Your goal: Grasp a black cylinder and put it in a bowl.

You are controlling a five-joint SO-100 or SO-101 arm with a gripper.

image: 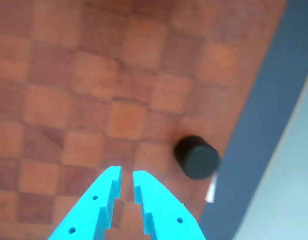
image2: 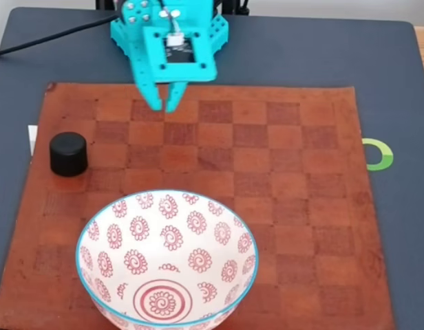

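In the fixed view the hand (image2: 164,104) hangs nearly closed and empty at the far side; the black cylinder (image2: 68,154) stands left, apart from the bowl (image2: 102,227).

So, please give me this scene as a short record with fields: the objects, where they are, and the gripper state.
surface: brown leather checkered mat on a dark table
cylinder: small matte black cylinder, upright near the mat's left edge in the fixed view, free of the gripper
bowl: large white ceramic bowl with red spiral motifs and a blue rim, front of the mat, empty
gripper: turquoise two-finger gripper, at the far side of the mat, nearly closed, holding nothing
task state: cylinder not yet grasped
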